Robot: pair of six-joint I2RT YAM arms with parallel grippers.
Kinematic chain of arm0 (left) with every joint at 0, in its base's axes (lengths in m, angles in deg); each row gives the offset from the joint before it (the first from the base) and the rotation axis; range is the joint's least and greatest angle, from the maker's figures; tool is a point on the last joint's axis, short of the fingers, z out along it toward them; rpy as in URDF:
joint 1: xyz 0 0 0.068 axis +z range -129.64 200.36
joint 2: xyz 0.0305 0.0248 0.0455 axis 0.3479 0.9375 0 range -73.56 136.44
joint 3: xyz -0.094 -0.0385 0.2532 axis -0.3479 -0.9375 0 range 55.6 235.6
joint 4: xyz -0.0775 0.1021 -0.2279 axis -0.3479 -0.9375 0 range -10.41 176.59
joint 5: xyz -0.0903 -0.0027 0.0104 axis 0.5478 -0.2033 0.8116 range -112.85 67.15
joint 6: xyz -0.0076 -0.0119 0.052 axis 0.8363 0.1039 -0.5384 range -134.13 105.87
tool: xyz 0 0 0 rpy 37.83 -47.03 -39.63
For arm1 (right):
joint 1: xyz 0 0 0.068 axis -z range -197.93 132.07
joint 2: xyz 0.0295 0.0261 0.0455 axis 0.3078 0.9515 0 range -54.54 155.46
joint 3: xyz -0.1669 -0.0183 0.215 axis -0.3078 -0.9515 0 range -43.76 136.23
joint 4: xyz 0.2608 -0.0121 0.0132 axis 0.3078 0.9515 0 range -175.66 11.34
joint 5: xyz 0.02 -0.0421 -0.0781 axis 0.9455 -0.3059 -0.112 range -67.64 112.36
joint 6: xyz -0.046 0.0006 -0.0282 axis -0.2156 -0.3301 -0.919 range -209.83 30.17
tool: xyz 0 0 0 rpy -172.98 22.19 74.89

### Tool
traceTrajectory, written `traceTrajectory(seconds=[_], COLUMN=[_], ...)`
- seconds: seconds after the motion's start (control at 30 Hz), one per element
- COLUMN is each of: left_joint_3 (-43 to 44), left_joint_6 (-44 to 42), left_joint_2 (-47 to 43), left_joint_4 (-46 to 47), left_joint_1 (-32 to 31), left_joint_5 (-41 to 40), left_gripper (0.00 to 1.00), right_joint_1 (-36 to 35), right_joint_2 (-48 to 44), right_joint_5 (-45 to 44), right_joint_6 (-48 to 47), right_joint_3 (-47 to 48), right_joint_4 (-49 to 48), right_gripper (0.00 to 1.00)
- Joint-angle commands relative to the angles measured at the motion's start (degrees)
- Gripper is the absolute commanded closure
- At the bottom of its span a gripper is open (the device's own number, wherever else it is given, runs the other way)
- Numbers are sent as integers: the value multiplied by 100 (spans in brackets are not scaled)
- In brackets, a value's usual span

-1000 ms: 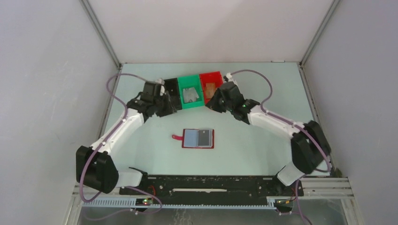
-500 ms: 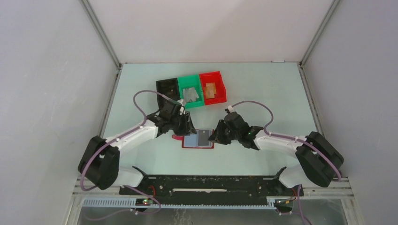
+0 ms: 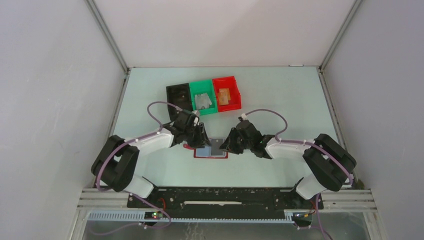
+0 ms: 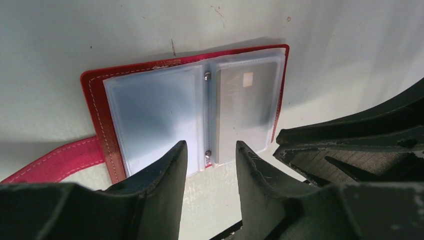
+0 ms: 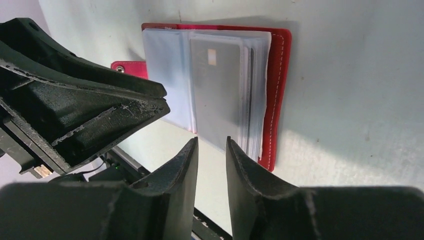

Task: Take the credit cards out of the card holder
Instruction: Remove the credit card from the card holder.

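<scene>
The card holder (image 3: 223, 154) lies open on the table, dark red with a strap tab (image 4: 50, 160) at its left. Its clear sleeves hold a grey credit card on the right page. My left gripper (image 3: 199, 138) hangs low over the holder's left half, jaws open and empty, the fingertips near the sleeve hinge. The right gripper (image 3: 228, 145) is at the holder's right edge, open by a narrow gap, with nothing between its fingers. From the right wrist, the grey card (image 5: 217, 95) lies just beyond that gripper (image 5: 210, 140).
Three small bins stand in a row behind the holder: black (image 3: 171, 96), green (image 3: 192, 95) with a greyish card in it, red (image 3: 237, 94) with a tan card in it. Both arms nearly meet over the holder.
Both arms have come back from the bins and lowered onto the card holder, one at each side. Both sets of jaws have opened somewhat wider.
</scene>
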Motion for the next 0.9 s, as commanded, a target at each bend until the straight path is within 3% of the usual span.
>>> traceTrajectory(seconds=[0.0,0.43,0.87], left_joint_3=[-110,-227,-274], left_joint_6=[102,123,133], left_joint_2=[174,347,522], left_joint_4=[326,493,670], left_joint_1=[68,186,187], left_joint_5=[187,323,445], left_gripper=[54,55,55], right_joint_1=[32,19,10], right_joint_2=[132,602,601], right_joint_5=[-238,-58,652], right_joint_6=[30,134,200], right_joint_3=[129,120,124], right_joint_4=[-25,-323,-1349], right_gripper=[63,62,62])
